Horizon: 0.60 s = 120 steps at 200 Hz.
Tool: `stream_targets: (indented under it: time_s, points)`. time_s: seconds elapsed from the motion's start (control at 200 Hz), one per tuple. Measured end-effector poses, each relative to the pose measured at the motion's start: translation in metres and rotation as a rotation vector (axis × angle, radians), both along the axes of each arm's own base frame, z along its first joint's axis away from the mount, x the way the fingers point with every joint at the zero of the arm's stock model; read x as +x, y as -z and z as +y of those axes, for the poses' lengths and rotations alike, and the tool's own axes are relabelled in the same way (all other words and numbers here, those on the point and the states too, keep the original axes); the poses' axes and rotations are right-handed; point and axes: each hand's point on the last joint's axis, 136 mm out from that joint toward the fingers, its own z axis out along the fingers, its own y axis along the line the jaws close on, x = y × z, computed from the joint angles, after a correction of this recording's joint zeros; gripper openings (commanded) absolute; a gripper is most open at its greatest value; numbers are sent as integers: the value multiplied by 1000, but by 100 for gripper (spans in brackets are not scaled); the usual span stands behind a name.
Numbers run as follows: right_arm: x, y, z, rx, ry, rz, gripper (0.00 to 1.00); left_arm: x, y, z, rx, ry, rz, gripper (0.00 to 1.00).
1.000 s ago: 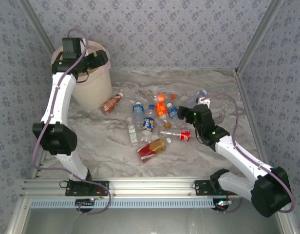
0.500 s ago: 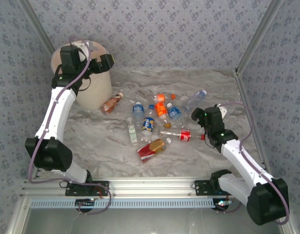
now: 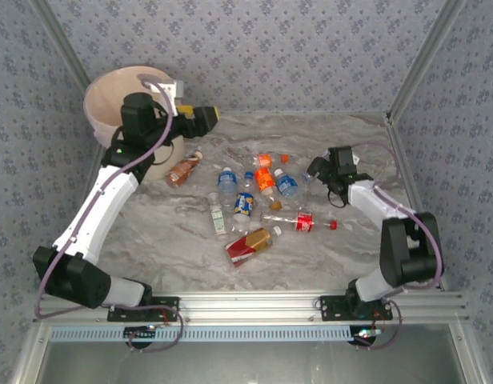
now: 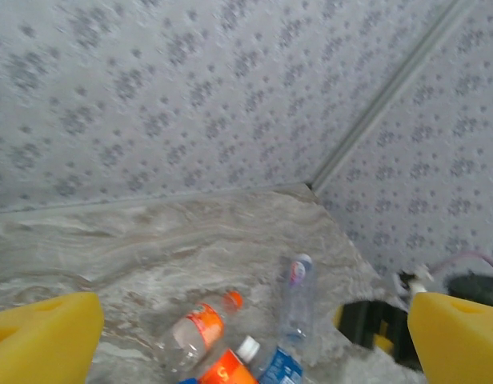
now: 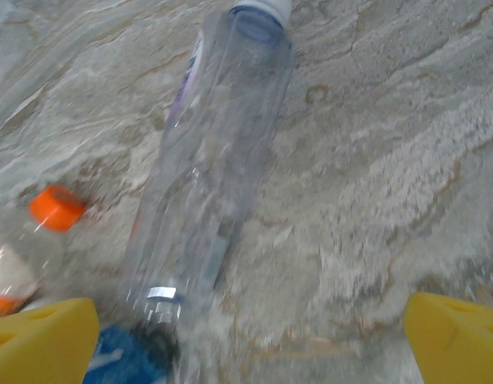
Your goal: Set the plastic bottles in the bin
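Grey marbled table [image 3: 166,232] boxed in by flowery wallpaper panels, with the bin [image 3: 98,84] parked in the far left corner, so I'll place everything off that. The plastic bottles [image 3: 245,202] lie flat in a loose scatter out to the right of the bin, around mid-table. A brownish bottle [image 3: 182,170] lies nearest, just off the bin's base, and a red-labelled bottle [image 3: 248,244] is the one furthest out toward the near edge. From above I can't tell what's inside the bin. Now the left gripper [image 3: 202,118] hangs just right of the bin's rim, yellow pads spread wide with nothing between them. Its wrist view looks out across the scatter, so my guess is it's empty-handed and facing the pile for another pick. Way across from the bin, the right gripper [image 3: 318,170] sits low over a clear bottle [image 5: 218,160] lying on its side. It's opened right up, one pad on each side of the bottle's lower end, not touching as far as I can see. Makes sense to me: a round bottle on its side rolls easily, so you'd straddle it wide before squeezing. None of the ones on the table is held right now.
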Motion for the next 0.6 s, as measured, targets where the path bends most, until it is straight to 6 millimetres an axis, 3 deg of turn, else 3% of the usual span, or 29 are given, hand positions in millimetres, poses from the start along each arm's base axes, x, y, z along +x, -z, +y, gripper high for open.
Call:
stream_targets:
  time_s: [0.14,0.41,0.6]
  points:
    - [37,12,-13,12,36,32,99,-10,26,-21,12,51,53,98]
    - [109,20,-23,63,50,33,91,-1,43,-24,20,44,88,98]
    - [120,45,-24,45,62,95,85,0,44,-23,23,35,89,98]
